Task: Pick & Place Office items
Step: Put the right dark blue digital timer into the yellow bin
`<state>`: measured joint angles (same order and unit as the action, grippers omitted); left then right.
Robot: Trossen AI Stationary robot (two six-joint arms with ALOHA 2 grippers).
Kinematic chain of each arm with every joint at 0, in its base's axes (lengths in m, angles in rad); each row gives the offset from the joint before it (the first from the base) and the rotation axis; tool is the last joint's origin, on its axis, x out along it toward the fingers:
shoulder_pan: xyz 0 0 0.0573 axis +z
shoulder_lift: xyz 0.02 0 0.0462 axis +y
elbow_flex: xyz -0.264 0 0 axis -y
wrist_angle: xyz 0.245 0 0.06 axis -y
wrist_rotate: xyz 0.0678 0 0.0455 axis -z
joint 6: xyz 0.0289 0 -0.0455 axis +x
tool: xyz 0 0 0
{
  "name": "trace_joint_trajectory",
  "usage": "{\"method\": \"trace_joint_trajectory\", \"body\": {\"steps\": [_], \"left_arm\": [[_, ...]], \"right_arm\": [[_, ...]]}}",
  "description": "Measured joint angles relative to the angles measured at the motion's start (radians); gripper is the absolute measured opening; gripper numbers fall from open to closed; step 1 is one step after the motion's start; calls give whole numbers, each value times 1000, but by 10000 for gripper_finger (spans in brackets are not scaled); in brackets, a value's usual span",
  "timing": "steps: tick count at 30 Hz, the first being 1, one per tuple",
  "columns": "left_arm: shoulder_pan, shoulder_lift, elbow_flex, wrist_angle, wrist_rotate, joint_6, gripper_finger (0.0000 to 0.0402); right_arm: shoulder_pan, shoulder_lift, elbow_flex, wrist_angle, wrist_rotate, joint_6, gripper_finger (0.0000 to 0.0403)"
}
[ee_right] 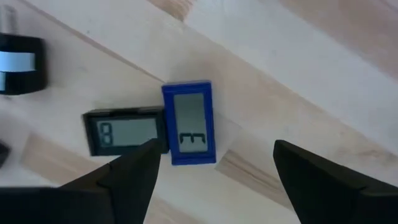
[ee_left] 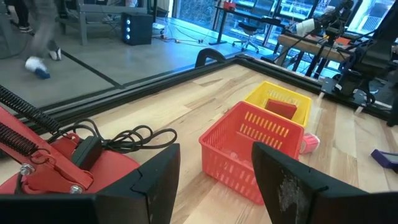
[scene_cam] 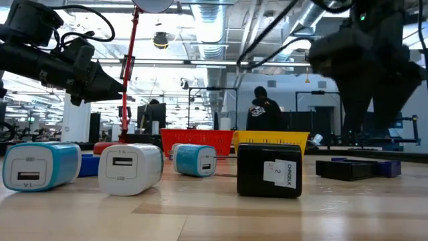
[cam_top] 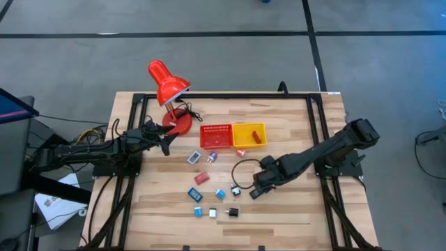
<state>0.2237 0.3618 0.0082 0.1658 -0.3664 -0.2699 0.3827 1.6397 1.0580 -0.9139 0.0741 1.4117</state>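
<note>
Wooden table (cam_top: 293,146), mid-frame: red basket (cam_top: 215,135) and yellow basket (cam_top: 249,134) hold few bits; most office items (cam_top: 209,188) loose lower centre. Right gripper (cam_top: 255,189) open, empty, over blue piece (ee_right: 188,122). Left gripper (cam_top: 165,141) half-open, empty, by lamp (cam_top: 169,90).

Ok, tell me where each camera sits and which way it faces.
High: overhead, straight down on table; both arms.
Low: table height, level past white charger into room; arms above.
Left wrist: past open left gripper toward red basket.
Right wrist: down between open right gripper fingers at blue piece.
Shared: red basket, yellow basket.
</note>
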Motion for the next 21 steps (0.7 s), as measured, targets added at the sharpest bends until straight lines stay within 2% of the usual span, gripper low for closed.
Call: {"method": "trace_joint_trajectory", "body": {"steps": [8, 21], "left_arm": [[0, 0, 0, 0, 0, 0, 195], [0, 0, 0, 0, 0, 0, 195]], "right_arm": [[13, 126, 1, 226, -25, 3, 301], [7, 122, 18, 138, 3, 14, 301]]}}
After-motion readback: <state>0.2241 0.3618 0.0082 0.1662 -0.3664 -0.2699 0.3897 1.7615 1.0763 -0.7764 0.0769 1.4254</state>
